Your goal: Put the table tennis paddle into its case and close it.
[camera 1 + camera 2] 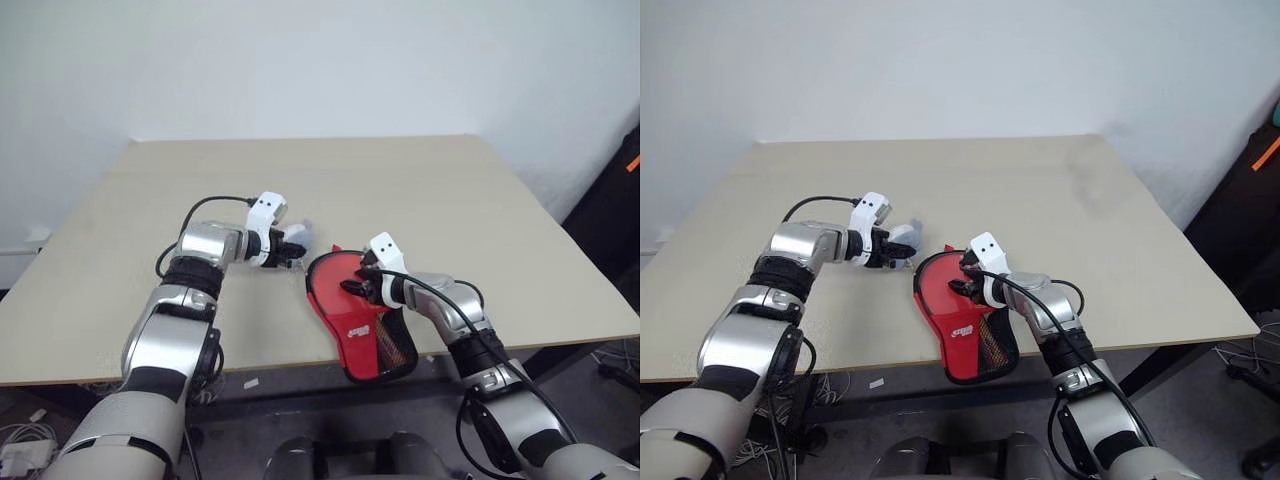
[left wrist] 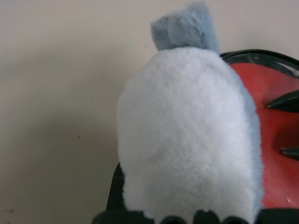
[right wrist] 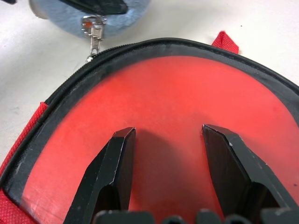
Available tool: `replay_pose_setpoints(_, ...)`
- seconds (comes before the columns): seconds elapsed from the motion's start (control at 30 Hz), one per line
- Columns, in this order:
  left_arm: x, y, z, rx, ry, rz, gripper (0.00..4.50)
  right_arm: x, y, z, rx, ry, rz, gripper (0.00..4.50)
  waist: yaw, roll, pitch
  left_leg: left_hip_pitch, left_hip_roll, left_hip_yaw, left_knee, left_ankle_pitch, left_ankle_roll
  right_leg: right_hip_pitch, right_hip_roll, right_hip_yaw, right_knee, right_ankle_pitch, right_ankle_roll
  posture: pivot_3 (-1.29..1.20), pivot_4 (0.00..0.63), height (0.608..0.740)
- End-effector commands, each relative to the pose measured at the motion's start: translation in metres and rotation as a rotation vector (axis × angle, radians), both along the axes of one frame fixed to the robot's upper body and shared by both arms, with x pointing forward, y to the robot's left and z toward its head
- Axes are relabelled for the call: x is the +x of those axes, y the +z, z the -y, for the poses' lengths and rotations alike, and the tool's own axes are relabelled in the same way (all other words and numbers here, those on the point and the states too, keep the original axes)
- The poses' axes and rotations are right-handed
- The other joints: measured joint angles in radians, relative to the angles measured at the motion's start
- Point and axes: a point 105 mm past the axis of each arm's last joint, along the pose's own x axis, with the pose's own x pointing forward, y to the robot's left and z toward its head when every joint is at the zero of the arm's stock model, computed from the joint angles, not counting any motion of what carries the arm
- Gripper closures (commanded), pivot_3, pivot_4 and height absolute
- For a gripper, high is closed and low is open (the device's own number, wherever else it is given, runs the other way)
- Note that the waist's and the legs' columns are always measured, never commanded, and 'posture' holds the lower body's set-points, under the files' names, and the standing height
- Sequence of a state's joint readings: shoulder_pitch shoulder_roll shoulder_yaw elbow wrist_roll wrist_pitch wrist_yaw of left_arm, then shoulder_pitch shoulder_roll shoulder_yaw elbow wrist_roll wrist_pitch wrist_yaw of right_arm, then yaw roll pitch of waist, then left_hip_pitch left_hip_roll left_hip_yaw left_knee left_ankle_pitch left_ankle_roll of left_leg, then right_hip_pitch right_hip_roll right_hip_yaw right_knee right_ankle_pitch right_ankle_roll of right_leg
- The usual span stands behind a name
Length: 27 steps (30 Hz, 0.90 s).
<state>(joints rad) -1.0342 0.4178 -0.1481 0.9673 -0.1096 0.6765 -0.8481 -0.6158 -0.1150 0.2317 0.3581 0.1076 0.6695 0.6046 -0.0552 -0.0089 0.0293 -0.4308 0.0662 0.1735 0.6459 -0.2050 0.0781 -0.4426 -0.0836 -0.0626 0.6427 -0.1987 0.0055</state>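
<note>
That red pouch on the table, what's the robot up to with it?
The robot is working on a red paddle-shaped fabric case with black trim, lying at the near edge of the beige table. Its right tool rests on the case, fingers apart. Its left tool is shut on a fluffy white-and-grey tuft attached at the metal zip pull.
</note>
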Motion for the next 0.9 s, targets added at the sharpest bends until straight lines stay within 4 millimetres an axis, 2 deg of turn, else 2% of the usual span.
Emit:
replay_pose_setpoints(0.03,0.021,0.041,0.007,0.029,-0.016,0.158,3.89,-0.019,-0.046,0.006,-0.110,0.003,-0.140,2.05,0.000,-0.001,-0.001,0.000,0.000,0.000,0.000,0.000,0.000,0.000,0.000,0.000,0.000,0.000,0.000,0.00,0.000,0.740)
replay_pose_setpoints(0.17,0.027,0.042,0.020,0.047,-0.024,0.177,3.89,-0.020,-0.045,0.007,-0.111,0.003,-0.138,2.05,0.001,-0.005,-0.003,0.000,0.000,-0.001,0.001,-0.002,0.004,0.000,0.000,-0.001,0.000,0.000,0.000,0.00,0.000,0.740)
replay_pose_setpoints(0.53,0.036,0.053,0.054,0.032,-0.039,0.247,3.89,-0.023,-0.051,0.015,-0.128,-0.025,-0.156,2.05,0.004,-0.006,-0.004,0.000,0.000,-0.003,0.001,-0.003,0.006,0.000,-0.001,-0.002,0.000,-0.001,-0.001,0.00,0.000,0.740)
replay_pose_setpoints(0.9,0.043,0.065,0.062,0.075,-0.059,0.350,3.89,-0.018,-0.050,0.023,-0.140,-0.050,-0.146,2.05,0.005,-0.006,-0.004,-0.001,-0.001,-0.005,0.002,-0.004,0.007,0.001,-0.002,-0.004,-0.001,-0.001,-0.001,0.00,0.000,0.740)
